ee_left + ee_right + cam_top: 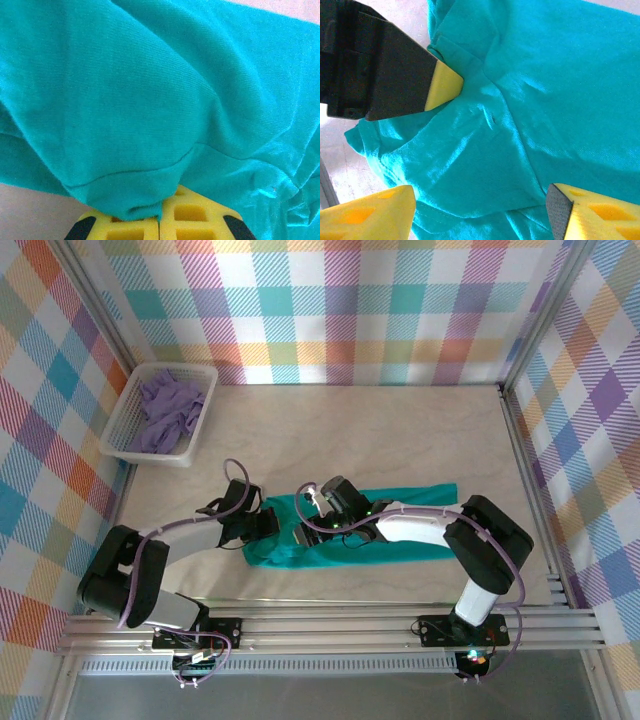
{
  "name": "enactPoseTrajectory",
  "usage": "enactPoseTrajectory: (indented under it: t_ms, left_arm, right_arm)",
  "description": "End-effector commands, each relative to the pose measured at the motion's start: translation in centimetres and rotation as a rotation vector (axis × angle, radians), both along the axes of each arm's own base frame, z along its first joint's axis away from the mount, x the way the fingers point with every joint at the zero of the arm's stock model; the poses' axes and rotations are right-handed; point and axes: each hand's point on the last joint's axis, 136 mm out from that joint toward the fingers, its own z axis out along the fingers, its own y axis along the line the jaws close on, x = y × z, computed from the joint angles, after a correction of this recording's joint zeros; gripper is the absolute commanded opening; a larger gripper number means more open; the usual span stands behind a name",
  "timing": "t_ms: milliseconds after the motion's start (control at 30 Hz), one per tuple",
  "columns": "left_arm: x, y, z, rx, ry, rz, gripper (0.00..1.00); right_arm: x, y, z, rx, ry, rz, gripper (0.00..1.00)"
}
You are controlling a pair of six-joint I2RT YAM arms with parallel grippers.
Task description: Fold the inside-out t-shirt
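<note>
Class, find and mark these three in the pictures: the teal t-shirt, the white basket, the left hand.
teal t-shirt (pixel 340 556): overhead view, its near edge.
white basket (pixel 150 458): overhead view, its near rim.
left hand (pixel 160 217): left wrist view, between its yellow fingertips.

Bright, even light is cast from above, with soft shadows on the table (pixel 380 440). Pale sheen is seen on the t-shirt (pixel 460 150) in both wrist views.

The t-shirt (pixel 150 90) is matt fine-knit cloth, the table (pixel 380 430) smooth, the basket (pixel 150 457) plastic.
</note>
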Motion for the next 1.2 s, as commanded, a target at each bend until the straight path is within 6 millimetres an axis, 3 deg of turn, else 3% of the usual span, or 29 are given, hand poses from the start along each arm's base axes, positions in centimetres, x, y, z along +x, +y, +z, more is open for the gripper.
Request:
enactPoseTrajectory:
  t_ms: [0,100,267,400,567,700,800,967,1167]
  left_arm:
    - [0.4,1.7,1.4,0.065,-0.057,0.045,0.0]
    - [1.0,4.1,3.4,0.185,-0.091,0.096,0.0]
    - [0.7,9.9,6.1,0.485,-0.019,0.16,0.0]
    - [1.5,11.8,9.5,0.613,-0.017,0.145,0.0]
    - [2.6,17.7,15.4,1.021,0.002,0.082,0.0]
    - [3.9,21.7,20.3,1.284,0.001,0.078,0.0]
    - [5.1,22.0,21.8,1.327,-0.005,0.061,0.0]
    - [5.5,20.8,20.9,1.342,0.038,0.019,0.0]
    - [5.4,16.7,19.0,1.344,0.031,-0.052,0.0]
  right_arm:
    - [0.7,-1.0,1.1,-0.005,-0.022,-0.03,0.7]
    - [1.7,-2.8,2.6,0.011,-0.043,-0.073,0.7]
    - [3.3,-6.4,4.9,0.024,-0.097,-0.154,0.71]
    - [4.4,-9.4,6.1,0.022,-0.119,-0.224,0.71]
    - [5.4,-12.9,7.1,0.019,-0.126,-0.317,0.72]
    - [5.4,-14.2,7.3,0.006,-0.133,-0.348,0.72]
    - [5.2,-14.4,6.9,-0.01,-0.126,-0.343,0.72]
    - [5.2,-14.4,6.6,-0.018,-0.123,-0.334,0.72]
    - [5.2,-14.5,6.2,-0.027,-0.117,-0.332,0.72]
